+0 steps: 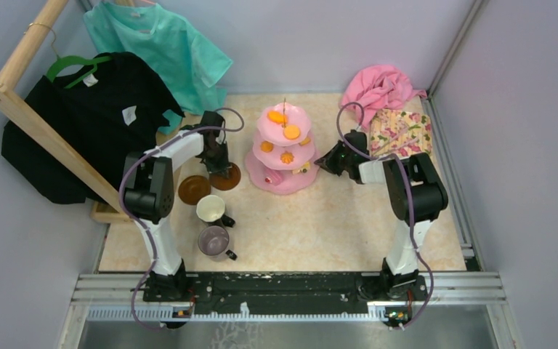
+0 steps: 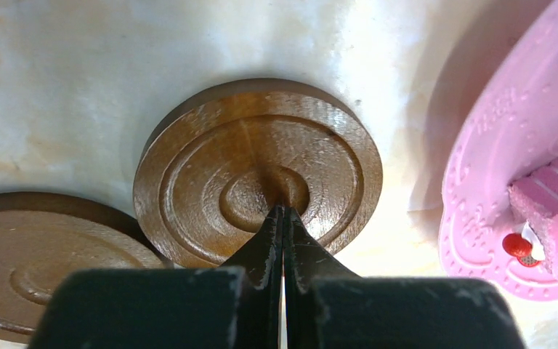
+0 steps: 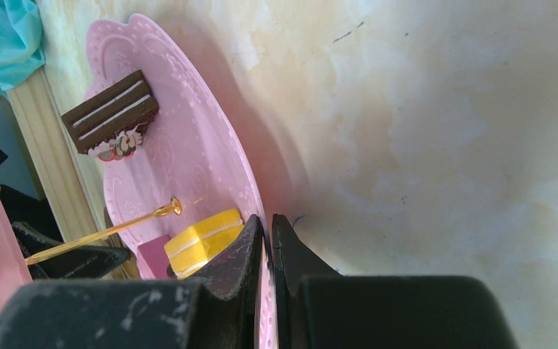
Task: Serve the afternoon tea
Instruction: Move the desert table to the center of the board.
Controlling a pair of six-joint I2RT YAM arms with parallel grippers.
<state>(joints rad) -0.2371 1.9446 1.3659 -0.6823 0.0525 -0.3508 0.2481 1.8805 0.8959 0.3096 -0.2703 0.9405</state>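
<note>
The pink three-tier cake stand (image 1: 285, 149) with its gold loop stands mid-table and carries orange, yellow and brown snacks. My right gripper (image 1: 325, 161) is shut on the rim of its bottom tier (image 3: 189, 145); in the right wrist view the gripper (image 3: 267, 222) pinches the pink edge beside a yellow cake (image 3: 203, 240). My left gripper (image 1: 221, 163) is shut and empty, its tips (image 2: 283, 212) resting on the centre of a brown saucer (image 2: 258, 171). A second saucer (image 1: 193, 189) lies to its left. The white mug (image 1: 211, 209) and the grey-purple mug (image 1: 214, 240) stand nearer the arms.
A pink cloth (image 1: 381, 86) and a floral mat (image 1: 401, 132) lie at the back right. A wooden clothes rail (image 1: 43, 138) with a black shirt (image 1: 87, 116) and a teal shirt (image 1: 167, 51) borders the left side. Walls close the table at the back and right.
</note>
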